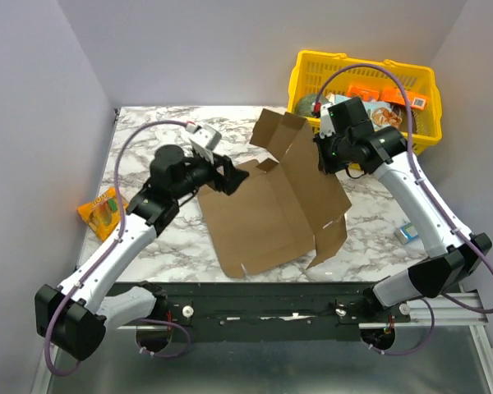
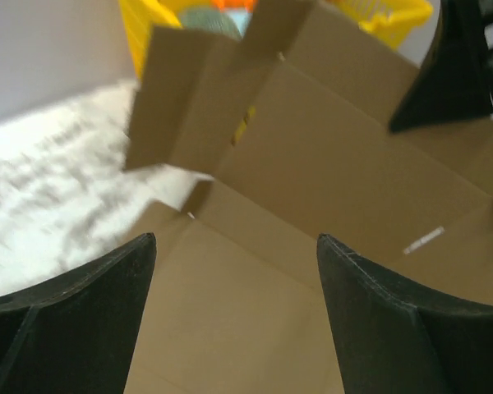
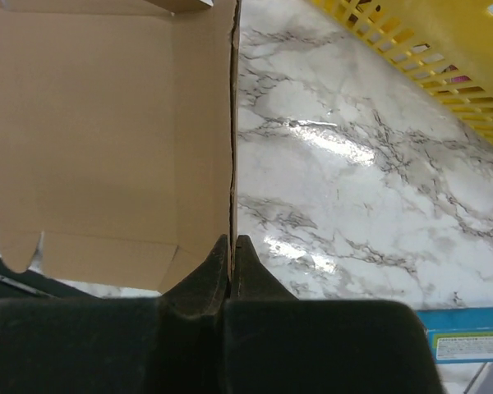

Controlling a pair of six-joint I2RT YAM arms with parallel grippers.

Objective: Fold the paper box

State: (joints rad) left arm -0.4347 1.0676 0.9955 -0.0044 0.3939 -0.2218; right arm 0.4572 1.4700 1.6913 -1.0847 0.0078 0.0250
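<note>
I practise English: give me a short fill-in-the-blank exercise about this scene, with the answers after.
1. The right gripper is ____ on an edge of the paper box.
2. The left gripper, over the box, has jaws standing ____.
3. The basket at the far right corner is ____ in colour.
4. The orange packet lies at the ____ edge of the table.
Missing words: shut; open; yellow; left.

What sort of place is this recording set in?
Probably a robot data-collection booth: a marble-patterned tabletop boxed in by plain pale walls, two arms bolted to a rail at its near edge, and a yellow plastic basket of props.
</note>
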